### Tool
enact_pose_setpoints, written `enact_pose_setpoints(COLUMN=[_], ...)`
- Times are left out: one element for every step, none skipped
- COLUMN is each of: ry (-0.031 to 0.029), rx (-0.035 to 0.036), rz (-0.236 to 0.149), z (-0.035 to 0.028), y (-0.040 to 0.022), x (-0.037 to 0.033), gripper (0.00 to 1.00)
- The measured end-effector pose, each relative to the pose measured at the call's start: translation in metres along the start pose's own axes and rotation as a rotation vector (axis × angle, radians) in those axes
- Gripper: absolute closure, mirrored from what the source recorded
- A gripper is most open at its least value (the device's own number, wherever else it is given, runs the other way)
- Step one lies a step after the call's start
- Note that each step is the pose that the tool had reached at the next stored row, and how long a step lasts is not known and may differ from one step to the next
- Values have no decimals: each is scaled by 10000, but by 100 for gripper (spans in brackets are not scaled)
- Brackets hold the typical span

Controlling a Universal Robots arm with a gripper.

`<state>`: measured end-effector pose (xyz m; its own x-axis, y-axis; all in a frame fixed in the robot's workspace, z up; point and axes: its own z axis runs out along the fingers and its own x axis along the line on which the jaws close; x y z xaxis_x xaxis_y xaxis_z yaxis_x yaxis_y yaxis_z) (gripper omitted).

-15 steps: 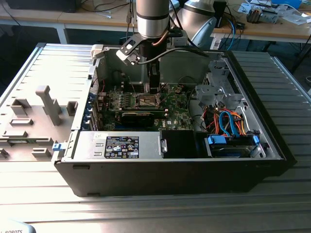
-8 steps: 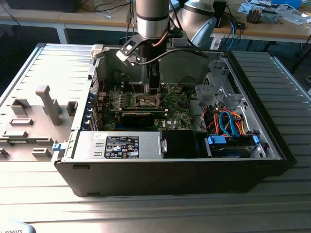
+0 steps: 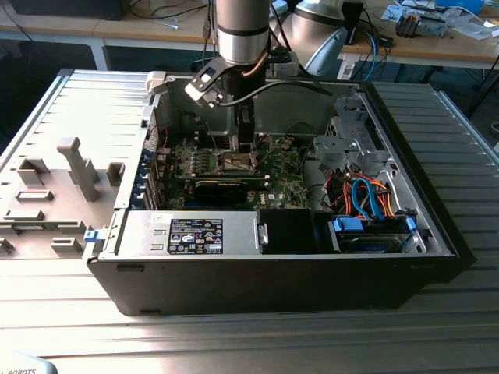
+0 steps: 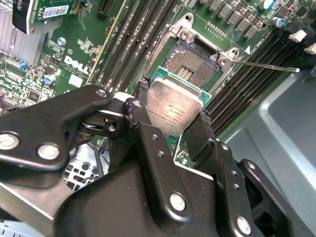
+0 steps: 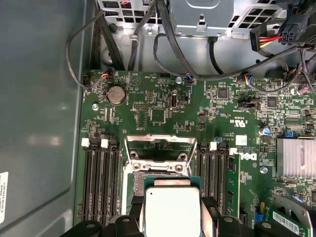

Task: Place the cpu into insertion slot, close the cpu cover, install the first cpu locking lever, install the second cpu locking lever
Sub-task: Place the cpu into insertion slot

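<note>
Hand [image 4: 169,116] pinching cpu [image 4: 174,104] by 2 edges, right by open insertion slot [image 4: 191,61]; I see hand upper-ctr in exterior view.

Exterior view overlooks the open case [image 3: 312,280] from afar — both wrist views sit close above its board [image 4: 84,54] [image 5: 148,98].

A robot arm [image 3: 242,31] hung inside an open computer case [image 3: 273,280], its gripper [image 3: 245,146] just above the green motherboard [image 3: 287,178].

One cpu [image 4: 173,111], one insertion slot [image 4: 192,61]
</note>
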<state>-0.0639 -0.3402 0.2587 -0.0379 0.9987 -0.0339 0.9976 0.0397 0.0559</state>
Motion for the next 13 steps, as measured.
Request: enact_pose_setpoints(ry=[0, 0, 0, 0, 1, 1, 0, 0, 1, 1, 1, 1, 0], rx=[0, 0, 1, 0, 0, 0, 0, 0, 0, 0, 0, 0, 0], rz=[0, 1, 0, 0, 0, 0, 0, 0, 1, 0, 1, 1, 0], z=[2, 4, 7, 10, 12, 15, 17, 18, 21, 23, 25, 27, 29], y=[-2, -4, -7, -9, -10, -10, -11, -11, -11, -12, -12, -12, -12], x=[0, 0, 1, 1, 1, 2, 3, 3, 4, 4, 5, 5, 6], gripper=[46, 46, 46, 46, 46, 46, 46, 46, 46, 46, 46, 46, 46])
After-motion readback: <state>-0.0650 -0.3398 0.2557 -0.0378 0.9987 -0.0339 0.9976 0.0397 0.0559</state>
